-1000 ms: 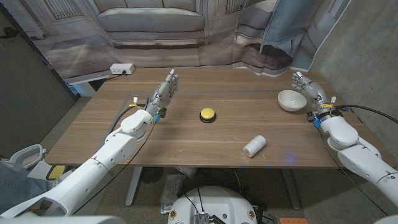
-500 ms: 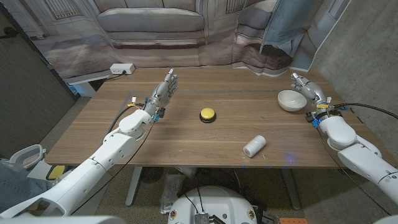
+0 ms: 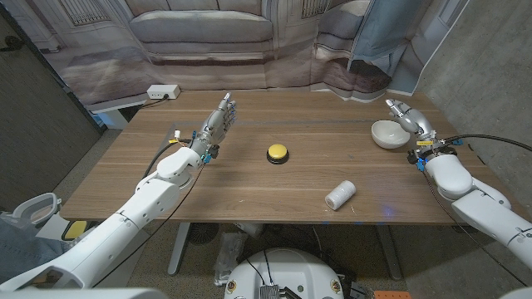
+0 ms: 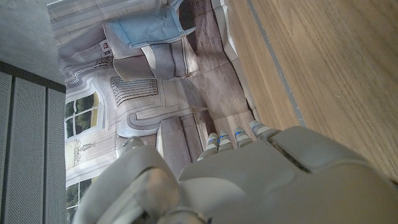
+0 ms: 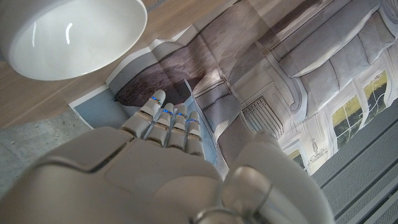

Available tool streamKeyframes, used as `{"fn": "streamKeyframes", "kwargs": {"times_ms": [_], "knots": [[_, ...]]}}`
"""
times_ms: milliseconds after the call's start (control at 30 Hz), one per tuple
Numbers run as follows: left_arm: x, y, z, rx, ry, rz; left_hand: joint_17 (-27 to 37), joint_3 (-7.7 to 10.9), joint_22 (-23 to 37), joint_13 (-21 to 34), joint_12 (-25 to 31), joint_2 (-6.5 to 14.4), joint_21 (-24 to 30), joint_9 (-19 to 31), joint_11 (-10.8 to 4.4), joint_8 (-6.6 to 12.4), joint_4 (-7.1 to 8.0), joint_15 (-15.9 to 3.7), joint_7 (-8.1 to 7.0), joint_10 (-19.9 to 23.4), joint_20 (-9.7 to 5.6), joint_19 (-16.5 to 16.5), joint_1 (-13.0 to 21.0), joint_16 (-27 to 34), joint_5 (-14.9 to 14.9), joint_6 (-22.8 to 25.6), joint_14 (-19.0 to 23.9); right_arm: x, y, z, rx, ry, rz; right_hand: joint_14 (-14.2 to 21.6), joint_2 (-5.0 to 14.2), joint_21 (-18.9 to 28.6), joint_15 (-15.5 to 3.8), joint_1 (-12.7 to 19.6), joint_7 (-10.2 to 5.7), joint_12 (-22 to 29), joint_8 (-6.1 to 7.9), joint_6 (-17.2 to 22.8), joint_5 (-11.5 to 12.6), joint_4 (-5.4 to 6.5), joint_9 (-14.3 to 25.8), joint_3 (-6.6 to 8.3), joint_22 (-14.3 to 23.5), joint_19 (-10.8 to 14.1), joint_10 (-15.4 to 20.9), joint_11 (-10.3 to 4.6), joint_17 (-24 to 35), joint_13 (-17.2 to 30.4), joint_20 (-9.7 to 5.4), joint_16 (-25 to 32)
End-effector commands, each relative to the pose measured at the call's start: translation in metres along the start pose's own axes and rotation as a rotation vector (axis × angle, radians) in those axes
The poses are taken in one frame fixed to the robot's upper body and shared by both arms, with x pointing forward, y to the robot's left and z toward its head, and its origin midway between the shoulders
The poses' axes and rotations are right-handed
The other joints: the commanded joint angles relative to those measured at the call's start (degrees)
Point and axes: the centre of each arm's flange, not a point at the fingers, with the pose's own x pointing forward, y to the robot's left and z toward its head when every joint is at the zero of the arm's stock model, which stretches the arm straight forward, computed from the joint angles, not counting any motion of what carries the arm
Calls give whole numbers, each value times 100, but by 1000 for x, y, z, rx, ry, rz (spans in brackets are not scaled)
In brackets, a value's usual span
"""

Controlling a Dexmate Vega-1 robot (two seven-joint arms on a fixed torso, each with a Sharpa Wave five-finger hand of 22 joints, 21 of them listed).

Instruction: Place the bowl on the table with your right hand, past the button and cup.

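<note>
White bowl (image 3: 389, 133) on table, right hand (image 3: 409, 119) beside, no legible writing

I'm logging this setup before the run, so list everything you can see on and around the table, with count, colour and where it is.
Bowl: one, white, upright on the table's right side, near the far edge.
Button: one, yellow on a black base, middle of the table.
Cup: one, white, lying on its side, nearer the front edge, right of the button.
Power strip: one, white, on the table's far left corner.
Table: one, brown wood.
Backdrop: one, printed with a grey sofa, behind the table.
Left hand: one, grey-white, fingers apart, holding nothing, over the table left of the button.
Right hand: one, grey-white, holding nothing, just beside the bowl's right rim.
</note>
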Motion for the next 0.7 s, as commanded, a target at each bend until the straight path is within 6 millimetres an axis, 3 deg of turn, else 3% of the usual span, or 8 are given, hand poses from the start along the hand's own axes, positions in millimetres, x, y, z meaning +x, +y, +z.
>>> {"fn": "streamKeyframes", "kwargs": {"times_ms": [33,700], "knots": [[-2,0,4,17,15,-2,14,-47,29,14,4,19,19,13,4,-13,19,7,-7,-52,-309,-12,71,10,29,1,6,-3,-3,2,-90,-6,-21,7,-9,-9,4,72,-18,-1,13,52,9,-33,28,15,23,-23,44,-26,14,23,-226,-4],[-7,-3,7,28,8,1,15,-70,30,15,4,31,17,14,29,-17,17,10,-5,-51,-291,-22,87,11,24,-1,10,-14,-9,-1,-192,11,-22,10,-16,-20,-21,111,-35,-2,15,82,20,-63,30,14,22,-20,63,-23,13,25,-239,-14]]}}
